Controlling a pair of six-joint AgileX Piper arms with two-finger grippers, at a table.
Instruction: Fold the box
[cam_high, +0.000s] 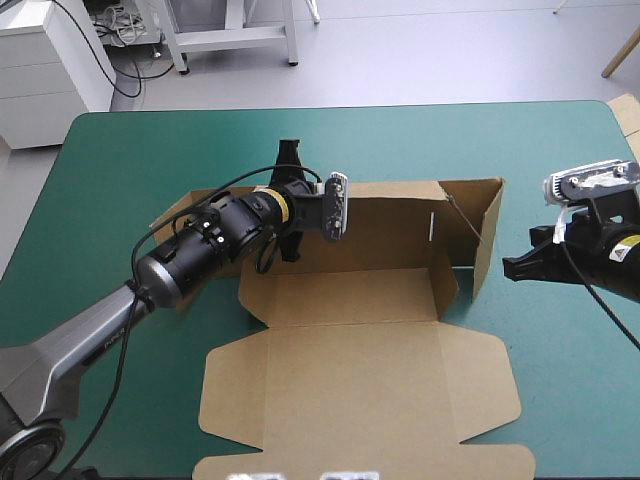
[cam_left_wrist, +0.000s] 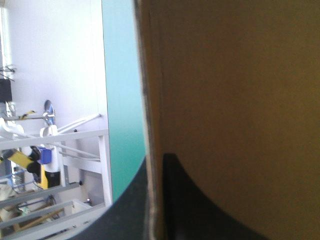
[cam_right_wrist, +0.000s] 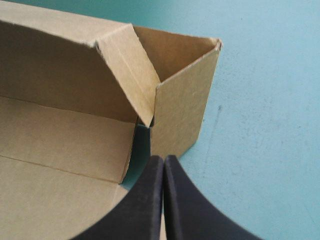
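The brown box (cam_high: 345, 295) lies mid-table with its back wall (cam_high: 390, 215) and both side walls raised. Its lid (cam_high: 360, 390) is flat toward the front edge. My left gripper (cam_high: 291, 165) is at the back wall's left end. In the left wrist view the board (cam_left_wrist: 225, 100) stands edge-on between the left gripper's (cam_left_wrist: 156, 165) fingers, which are shut on it. My right gripper (cam_high: 515, 268) hovers just outside the right wall, shut and holding nothing. In the right wrist view the right gripper's (cam_right_wrist: 164, 160) tip points at the corner where the right wall (cam_right_wrist: 185, 110) meets a folded-in flap (cam_right_wrist: 130, 65).
The teal-green cover (cam_high: 130, 160) shows bare around the box on the far side, left and right. A tan board edge (cam_high: 628, 115) sticks in at the table's far right corner. A raised left wall stands under my left arm.
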